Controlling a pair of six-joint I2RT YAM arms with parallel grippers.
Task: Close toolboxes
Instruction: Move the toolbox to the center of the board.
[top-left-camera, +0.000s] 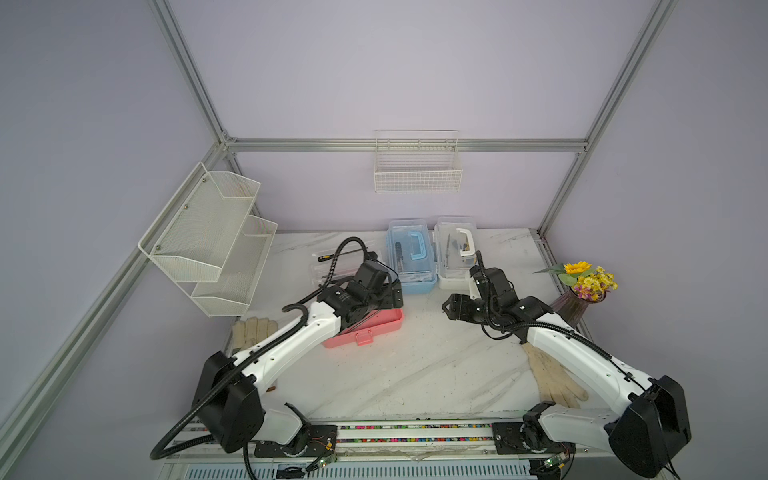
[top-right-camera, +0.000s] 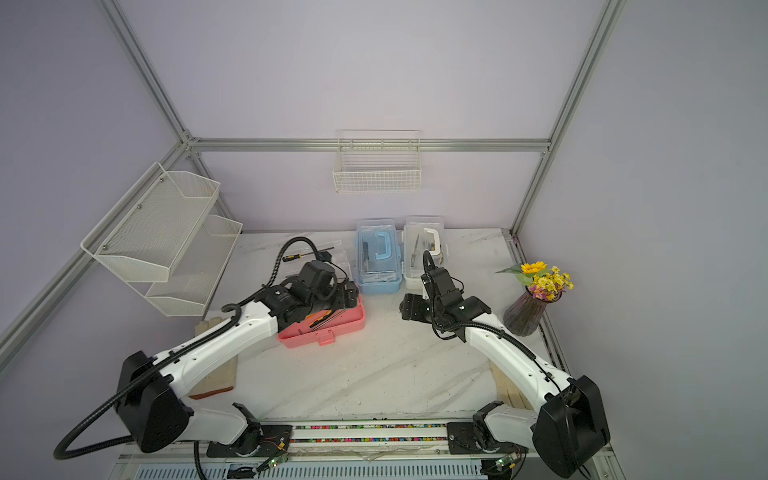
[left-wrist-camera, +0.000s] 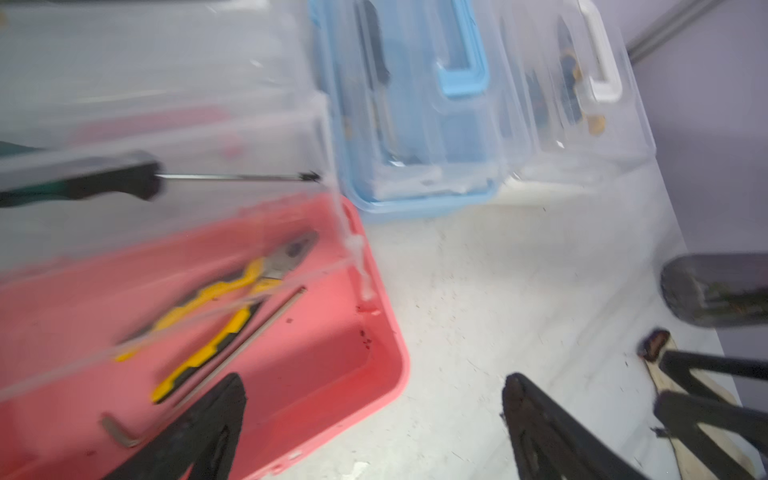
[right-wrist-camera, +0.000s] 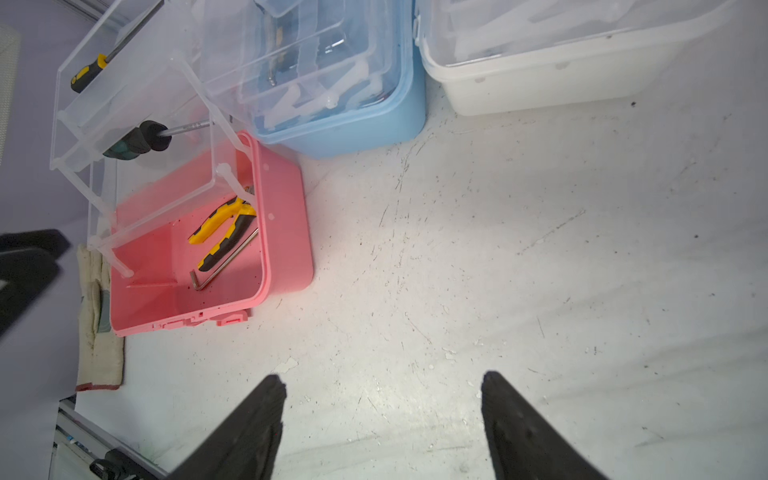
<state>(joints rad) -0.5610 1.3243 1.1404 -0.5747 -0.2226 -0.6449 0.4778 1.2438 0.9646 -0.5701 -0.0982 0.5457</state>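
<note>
The pink toolbox (top-left-camera: 365, 328) (top-right-camera: 328, 328) (right-wrist-camera: 286, 232) stands open, its clear lid and tray (right-wrist-camera: 137, 124) (left-wrist-camera: 166, 124) tipped back with a screwdriver (left-wrist-camera: 104, 178) in the tray. Yellow pliers (right-wrist-camera: 224, 228) and a hex key (right-wrist-camera: 220, 266) lie in the pink base. My left gripper (top-left-camera: 395, 291) (left-wrist-camera: 374, 386) hovers open over the box's right end, holding nothing; its view is blurred. The blue toolbox (top-left-camera: 411, 257) (right-wrist-camera: 353, 124) and white toolbox (top-left-camera: 455, 253) (right-wrist-camera: 561, 75) stand side by side at the back, lids down. My right gripper (top-left-camera: 451, 307) (right-wrist-camera: 384, 380) is open over bare table.
Work gloves lie at the left edge (top-left-camera: 253, 332) and the right edge (top-left-camera: 552, 382). A vase of flowers (top-left-camera: 582, 291) stands at the right behind my right arm. White wire baskets hang on the back wall (top-left-camera: 417, 166) and the left frame (top-left-camera: 216, 237).
</note>
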